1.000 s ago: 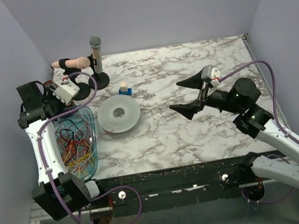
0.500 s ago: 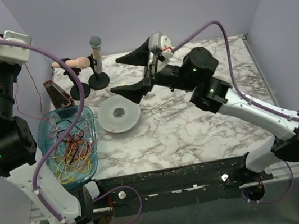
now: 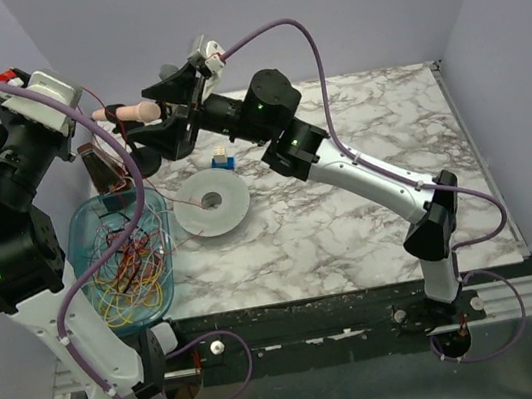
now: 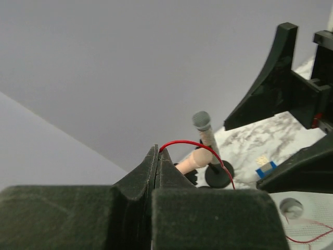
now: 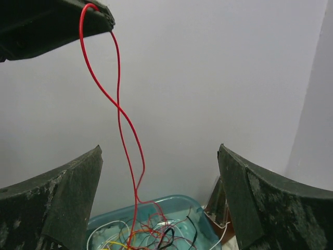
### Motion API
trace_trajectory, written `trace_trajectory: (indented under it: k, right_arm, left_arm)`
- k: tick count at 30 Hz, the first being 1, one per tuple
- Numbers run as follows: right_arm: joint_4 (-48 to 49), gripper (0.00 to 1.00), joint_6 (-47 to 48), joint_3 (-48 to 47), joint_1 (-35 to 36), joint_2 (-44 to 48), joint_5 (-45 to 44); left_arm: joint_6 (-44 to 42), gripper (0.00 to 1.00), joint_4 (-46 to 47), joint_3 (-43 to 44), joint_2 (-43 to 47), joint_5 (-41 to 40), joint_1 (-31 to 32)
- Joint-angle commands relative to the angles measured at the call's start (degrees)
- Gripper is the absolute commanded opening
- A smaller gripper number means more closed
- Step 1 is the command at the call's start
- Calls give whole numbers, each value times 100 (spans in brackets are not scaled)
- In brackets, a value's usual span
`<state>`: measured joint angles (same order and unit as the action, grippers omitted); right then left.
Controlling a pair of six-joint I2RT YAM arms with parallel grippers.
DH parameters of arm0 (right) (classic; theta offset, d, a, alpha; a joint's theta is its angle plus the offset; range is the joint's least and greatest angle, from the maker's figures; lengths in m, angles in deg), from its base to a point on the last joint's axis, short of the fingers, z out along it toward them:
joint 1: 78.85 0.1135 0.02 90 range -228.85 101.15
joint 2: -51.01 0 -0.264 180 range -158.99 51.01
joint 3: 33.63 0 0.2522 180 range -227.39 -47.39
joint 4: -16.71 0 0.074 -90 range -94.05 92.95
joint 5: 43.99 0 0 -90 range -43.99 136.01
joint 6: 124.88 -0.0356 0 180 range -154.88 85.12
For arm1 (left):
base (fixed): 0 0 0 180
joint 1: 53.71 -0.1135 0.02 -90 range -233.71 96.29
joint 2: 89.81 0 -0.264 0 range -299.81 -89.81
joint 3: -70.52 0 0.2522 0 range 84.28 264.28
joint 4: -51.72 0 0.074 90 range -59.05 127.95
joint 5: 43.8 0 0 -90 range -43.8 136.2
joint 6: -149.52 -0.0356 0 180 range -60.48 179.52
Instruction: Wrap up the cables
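Holding one red cable [image 5: 118,112] up out of tangle | L pincer [image 4: 157,151] clenched on its top end, raised high so strand hangs free | other cables [image 3: 130,267] in blue tub [image 3: 81,232], left side of surface [image 3: 350,217] | R pincer [image 5: 159,151] released, jaws wide, facing strand w/o touching, prob. lining up lower grab | spool [image 3: 211,203] just beside tub.

This is a robot lab. Plain purple walls [image 3: 337,6] box in a marble tabletop [image 3: 351,226], and a left arm [image 3: 9,240] and right arm [image 3: 368,171] sit on a metal rail [image 3: 524,292] at its near edge.
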<state>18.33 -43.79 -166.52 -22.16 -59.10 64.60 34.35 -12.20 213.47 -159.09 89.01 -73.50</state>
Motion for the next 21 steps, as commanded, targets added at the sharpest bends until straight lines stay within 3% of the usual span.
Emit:
trace_trajectory:
  k: [1, 5, 7, 12, 14, 15, 17, 18, 19, 21]
  right_arm:
    - [536, 99, -313, -93, 71, -38, 118]
    - [695, 95, -252, -241, 132, -203, -30]
    - [599, 87, -287, -487, 132, -432, -119]
    - [387, 46, -340, -910, 132, -758, 22]
    - [326, 10, -296, -858, 132, -688, 13]
    - [256, 1, -244, -770, 132, -610, -109]
    - [203, 1, -68, -473, 123, -311, -372]
    - [211, 1, 54, -262, 123, -92, -521]
    - [203, 1, 186, -112, 106, 197, -636]
    - [72, 1, 397, 109, 62, 576, -760]
  left_arm:
    - [65, 0, -574, 19, -7, 1071, -7]
    - [47, 0, -592, -51, -33, 1194, -16]
    - [82, 0, -584, -60, -25, 1291, -7]
    - [232, 0, -566, -51, -16, 1397, -7]
    - [232, 0, -575, -113, 2, 1388, -16]
    - [197, 0, -618, -165, 10, 1388, -7]
    - [-118, 0, -863, -262, 28, 1371, -7]
    - [-346, 14, -1056, -349, 46, 1345, -7]
    - [-688, 42, -1302, -498, 72, 1318, -16]
    - [-1470, 84, -1741, -893, 142, 1222, -16]
